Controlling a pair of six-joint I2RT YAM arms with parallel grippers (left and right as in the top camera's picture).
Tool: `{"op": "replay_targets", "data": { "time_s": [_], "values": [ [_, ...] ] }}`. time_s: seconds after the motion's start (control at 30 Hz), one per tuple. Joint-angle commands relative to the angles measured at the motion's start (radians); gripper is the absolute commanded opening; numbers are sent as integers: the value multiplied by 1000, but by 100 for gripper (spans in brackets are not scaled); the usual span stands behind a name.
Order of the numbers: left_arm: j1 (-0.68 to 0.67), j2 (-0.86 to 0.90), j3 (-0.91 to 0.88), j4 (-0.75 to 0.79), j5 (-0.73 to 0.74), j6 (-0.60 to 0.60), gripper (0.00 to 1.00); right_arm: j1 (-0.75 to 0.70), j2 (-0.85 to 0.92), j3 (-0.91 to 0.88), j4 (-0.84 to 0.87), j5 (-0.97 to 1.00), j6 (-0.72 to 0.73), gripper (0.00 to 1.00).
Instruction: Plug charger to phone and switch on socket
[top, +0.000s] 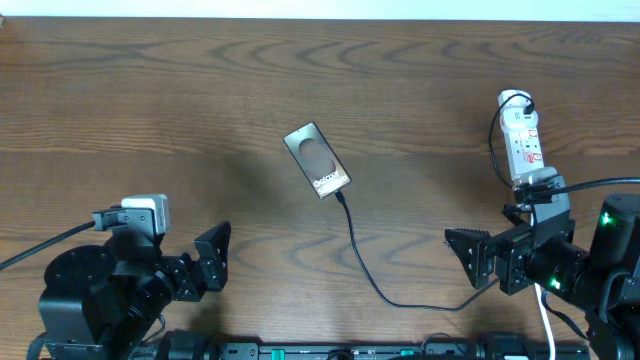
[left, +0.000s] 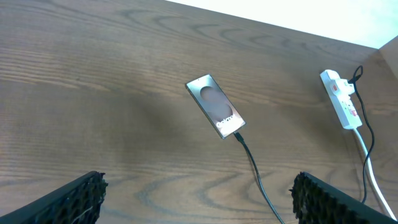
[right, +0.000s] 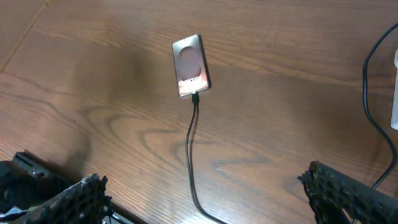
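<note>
Left hand: Our left hand (top: 216, 260) hangs high at the near left of the table (top: 150, 110), fingers spread wide and holding nothing.

Phone: The phone (top: 317, 160) lies flat near the middle of the table, lettering up. It is turned on a slant, with its lettered end toward the right arm.

Charger: The charger (top: 353, 236) runs from that lettered end, curls toward the near edge and sweeps right under the right arm. Its tip appears seated in the phone, so we judge the plugging step done.

Right hand: Our right hand (top: 463, 258) is released too, fingers parted and empty, facing the table's middle.

Socket: The socket (top: 524, 140) sits at the far right. Its long axis runs away from us with a slight tilt, and its near end is tucked under the right arm's wrist in the overhead view.

Key relation: The socket lies to the right of the right hand and farther out. It shows only as a white sliver at the right edge of that wrist's view. The left hand is well apart, across the table.

Next move: We judge the switch falls to the right arm, which must swing right and outward.

Switch: The red marks are too small to tell on from off.
</note>
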Motion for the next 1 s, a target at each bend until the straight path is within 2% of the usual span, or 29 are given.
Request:
{"op": "replay_targets", "data": {
  "time_s": [0.0, 0.23, 0.27, 0.4, 0.53, 0.63, 0.67, 0.73, 0.97],
  "values": [
    [-1, -5, 9, 0, -13, 12, 95, 5, -1, 3, -2, -6, -14, 99],
    [-3, -100, 3, -41, -34, 13, 98, 5, -1, 3, -2, -6, -14, 99],
    [13, -181, -24, -47, -114, 13, 98, 5, -1, 3, -2, -6, -14, 99],
    [63, -306, -133, 8, -246, 13, 98, 5, -1, 3, -2, -6, -14, 99],
    [114, -420, -357, 276, -293, 25, 98, 5, -1, 3, -2, -6, -14, 99],
    [134, -492, -569, 529, -279, 25, 98, 5, -1, 3, -2, -6, -14, 99],
    [140, -525, -671, 663, -262, 27, 98, 5, -1, 3, -2, -6, -14, 99],
    [144, -562, -784, 810, -247, 27, 98, 5, -1, 3, -2, -6, -14, 99],
    [148, -589, -1072, 1194, -240, 27, 98, 5, -1, 3, -2, -6, -14, 99]
  ]
}}
